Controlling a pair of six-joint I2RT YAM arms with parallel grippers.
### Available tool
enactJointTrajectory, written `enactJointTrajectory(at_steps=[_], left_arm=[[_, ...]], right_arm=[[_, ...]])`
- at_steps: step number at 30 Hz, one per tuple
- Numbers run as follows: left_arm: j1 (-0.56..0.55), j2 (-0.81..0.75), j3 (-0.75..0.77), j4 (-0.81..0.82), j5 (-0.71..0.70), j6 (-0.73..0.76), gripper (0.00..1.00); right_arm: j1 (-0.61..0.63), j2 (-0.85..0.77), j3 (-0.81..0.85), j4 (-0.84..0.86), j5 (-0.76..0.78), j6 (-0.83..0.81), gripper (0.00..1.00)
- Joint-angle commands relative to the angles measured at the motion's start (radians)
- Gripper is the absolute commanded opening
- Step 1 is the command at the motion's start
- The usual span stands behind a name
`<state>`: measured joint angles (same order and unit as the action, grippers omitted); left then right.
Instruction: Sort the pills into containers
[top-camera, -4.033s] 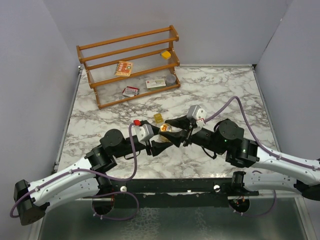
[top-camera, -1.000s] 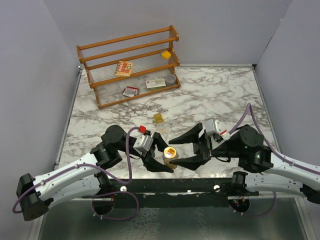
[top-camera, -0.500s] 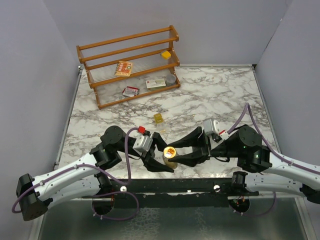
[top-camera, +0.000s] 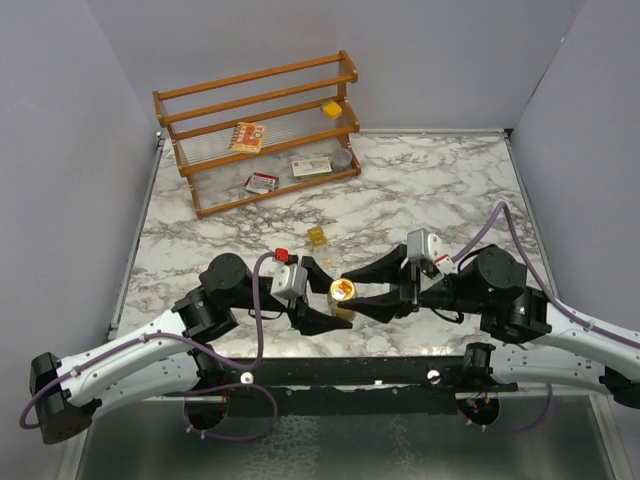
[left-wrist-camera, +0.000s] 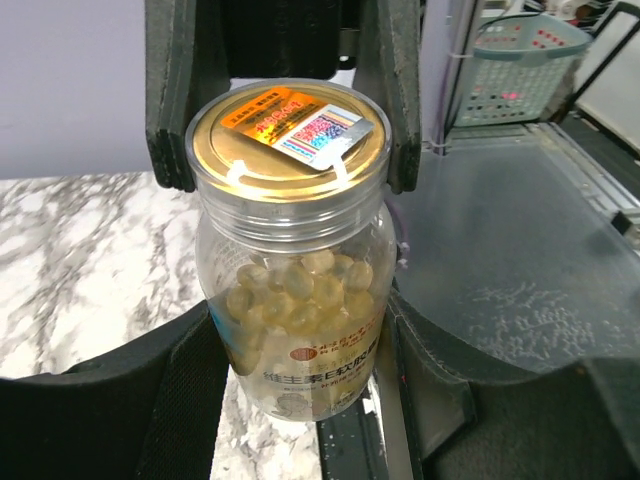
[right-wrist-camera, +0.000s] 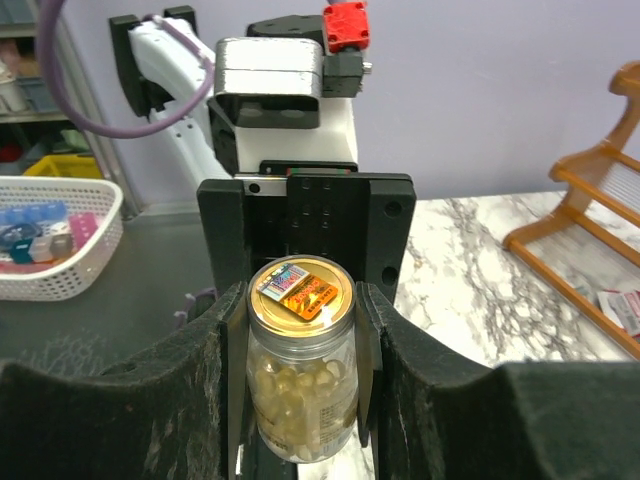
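Observation:
A round clear jar (top-camera: 342, 291) with a gold lid and an orange sticker is full of yellowish capsules and is held upright in the air near the table's front edge. My left gripper (top-camera: 326, 296) is shut on its lower body; in the left wrist view the jar (left-wrist-camera: 295, 250) sits between my pads (left-wrist-camera: 190, 390). My right gripper (top-camera: 354, 295) is shut on it from the opposite side, its fingers (left-wrist-camera: 400, 110) pressing against the lid. In the right wrist view the jar (right-wrist-camera: 300, 350) fills my right gripper (right-wrist-camera: 300, 385). A small squarish yellow box (top-camera: 317, 236) lies on the marble behind.
A wooden rack (top-camera: 200, 95) stands at the back left. It holds a yellow box (top-camera: 331, 108), card packets (top-camera: 247, 136) (top-camera: 311, 167) (top-camera: 262, 182) and a grey tin (top-camera: 342, 157). The black front rail (top-camera: 330, 375) runs just below the grippers. Grey walls enclose the table.
My right gripper has narrowed slightly onto the jar's lid. The jar and both grippers have shifted slightly.

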<state>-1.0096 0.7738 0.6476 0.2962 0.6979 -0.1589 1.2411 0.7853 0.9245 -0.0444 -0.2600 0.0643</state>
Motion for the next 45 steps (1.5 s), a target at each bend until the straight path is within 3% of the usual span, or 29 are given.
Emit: enactJointTrajectory(at_steps=[1,14,31,38,45], left_arm=[[0.014,-0.018,0.060,-0.056,-0.247,0.036,0.00],[0.014,-0.028,0.084,-0.029,-0.451,0.039,0.00],[0.012,0.069,0.134,0.028,-0.783,0.073,0.00],[0.013,0.056,0.117,0.032,-0.803,0.091,0.00],[0.013,0.017,0.093,0.008,-0.813,0.093,0.00]], right_arm=[[0.012,-0.004,0.044,-0.138,-0.005,-0.008,0.01],[0.013,0.032,0.027,-0.151,0.128,-0.034,0.01],[0.013,0.192,0.031,-0.125,0.377,-0.058,0.01],[0.013,0.211,0.036,-0.106,0.390,-0.073,0.01],[0.014,0.180,0.038,-0.116,0.397,-0.077,0.39]])
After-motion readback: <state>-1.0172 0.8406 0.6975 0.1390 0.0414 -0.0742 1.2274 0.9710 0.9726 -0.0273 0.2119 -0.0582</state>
